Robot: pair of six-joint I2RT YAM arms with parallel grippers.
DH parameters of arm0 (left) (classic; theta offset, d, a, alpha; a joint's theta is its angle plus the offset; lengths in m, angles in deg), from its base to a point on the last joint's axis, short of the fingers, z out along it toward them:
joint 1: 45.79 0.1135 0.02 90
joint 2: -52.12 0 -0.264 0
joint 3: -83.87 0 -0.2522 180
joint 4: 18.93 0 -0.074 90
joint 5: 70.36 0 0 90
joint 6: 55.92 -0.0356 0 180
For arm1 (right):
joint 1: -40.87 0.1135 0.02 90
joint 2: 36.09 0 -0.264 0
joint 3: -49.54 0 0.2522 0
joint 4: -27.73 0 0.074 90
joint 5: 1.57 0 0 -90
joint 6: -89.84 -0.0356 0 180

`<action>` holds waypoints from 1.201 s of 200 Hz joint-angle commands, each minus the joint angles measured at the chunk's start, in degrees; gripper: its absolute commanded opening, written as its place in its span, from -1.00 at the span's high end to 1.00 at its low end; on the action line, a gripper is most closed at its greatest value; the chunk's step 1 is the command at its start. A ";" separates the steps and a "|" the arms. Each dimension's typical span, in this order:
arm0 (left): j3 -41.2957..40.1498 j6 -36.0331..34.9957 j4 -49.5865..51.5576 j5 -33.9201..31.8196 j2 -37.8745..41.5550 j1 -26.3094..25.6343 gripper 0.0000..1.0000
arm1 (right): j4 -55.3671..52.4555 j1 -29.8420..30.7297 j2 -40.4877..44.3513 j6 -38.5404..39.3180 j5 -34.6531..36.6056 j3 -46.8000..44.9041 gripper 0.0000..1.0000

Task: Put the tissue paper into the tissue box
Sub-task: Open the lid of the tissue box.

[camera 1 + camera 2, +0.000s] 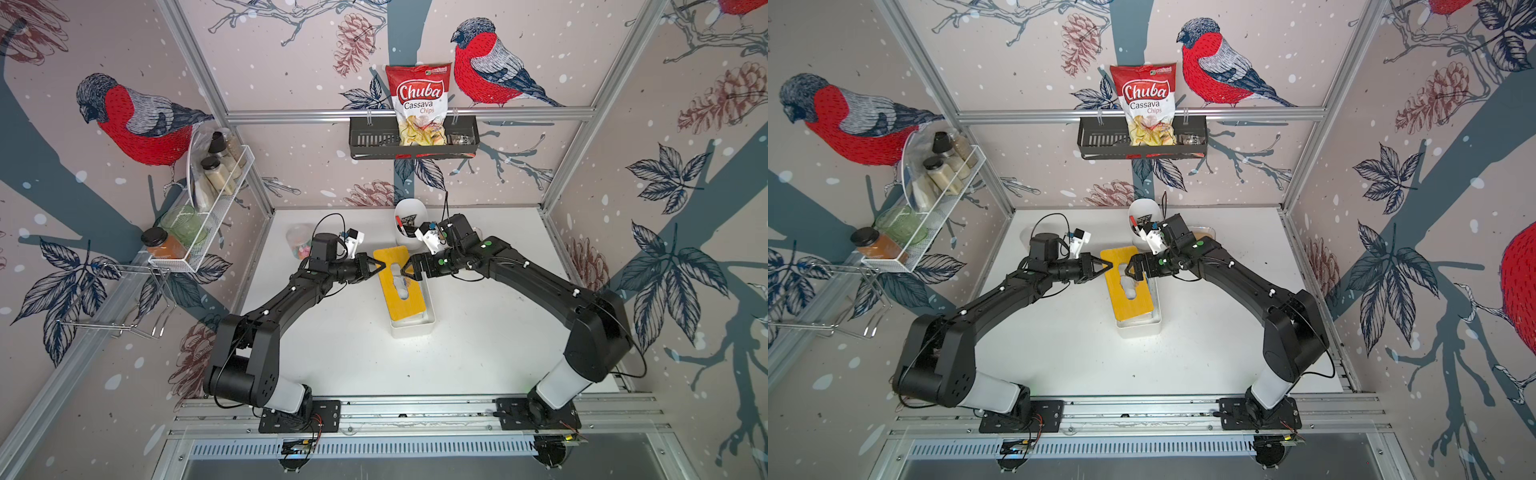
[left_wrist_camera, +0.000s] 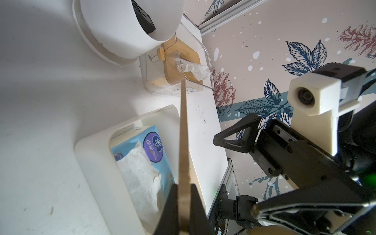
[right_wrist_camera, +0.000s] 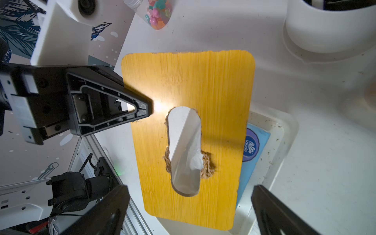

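Both arms bend inward; left gripper (image 1: 381,266) pinches the lid (image 1: 409,301) edge, right gripper (image 1: 405,270) stands wide open.

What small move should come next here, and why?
Probably the left gripper lowers the yellow lid squarely onto the tissue box: it grips the lid's edge, the lid hangs tilted and offset, and the tissue pack already lies inside.

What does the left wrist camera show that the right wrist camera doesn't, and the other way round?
Only left wrist: a clear container holding a loose tissue, and the lid seen edge-on. Only right wrist: a jar of sweets and the lid's oval slot. Both: the left gripper shut on the lid, the open right gripper, the tissue pack in the white box.
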 commanded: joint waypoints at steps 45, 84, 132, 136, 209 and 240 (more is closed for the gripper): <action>-0.55 0.98 -3.16 5.38 0.18 0.78 1.00 | 0.66 0.41 0.80 1.32 1.57 -1.10 -1.00; -0.67 3.14 -5.06 9.13 -1.35 0.80 1.00 | 0.36 0.51 1.59 1.48 3.03 -1.28 -0.99; -4.66 18.87 -24.04 14.01 -3.18 1.68 1.00 | 0.73 0.59 3.54 1.16 5.72 -2.39 -0.90; -4.85 19.77 -25.30 14.12 -3.38 1.76 1.00 | 0.87 0.52 3.79 1.14 5.78 -2.57 -0.89; -3.97 14.88 -19.06 11.85 -6.69 1.77 1.00 | 0.62 0.59 3.58 1.24 7.32 -3.22 -0.80; -2.26 9.94 -12.70 11.12 -8.21 1.68 1.00 | -0.34 0.66 2.98 1.25 8.57 -2.91 -0.81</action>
